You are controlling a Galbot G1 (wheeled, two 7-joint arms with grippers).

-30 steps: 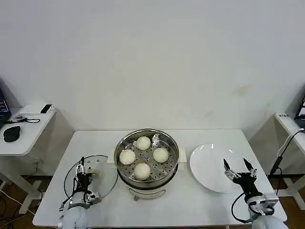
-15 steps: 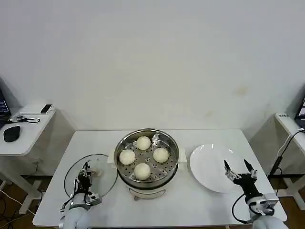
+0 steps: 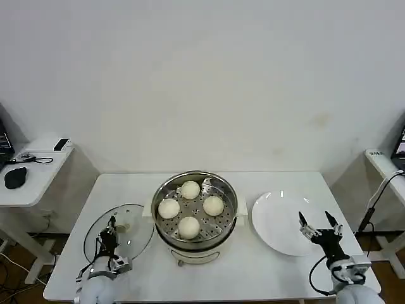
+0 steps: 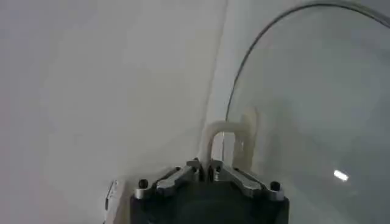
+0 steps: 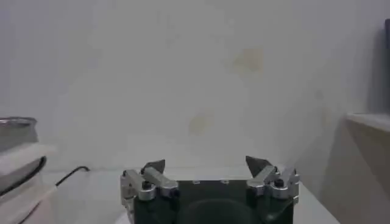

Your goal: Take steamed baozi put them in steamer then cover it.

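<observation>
Several cream-white steamed baozi (image 3: pixel 190 189) lie in the shiny steamer (image 3: pixel 231 193) at the middle of the table. The glass cover (image 3: pixel 136 221) lies flat on the table to the steamer's left. My left gripper (image 3: pixel 111 227) stands over its centre. In the left wrist view that gripper (image 4: pixel 206 169) is shut on the cover's pale arched handle (image 4: pixel 220 131), with the glass (image 4: pixel 304 91) spreading beyond it. My right gripper (image 3: pixel 319 223) hangs open and holding nothing over the near right edge of the white plate (image 3: pixel 278 221); its jaws (image 5: pixel 206 164) are spread wide.
The steamer sits on a white pot base (image 3: pixel 196 256). A side desk (image 3: pixel 31 171) with a black mouse (image 3: pixel 15 177) stands at the far left. Another desk (image 3: pixel 386 161) with a cable is at the far right. The steamer's rim (image 5: pixel 15 125) shows off to one side of the right gripper.
My left gripper has closed from open onto the cover's handle and drawn in slightly. The cover has shifted a little to the left. The right arm has barely moved.
</observation>
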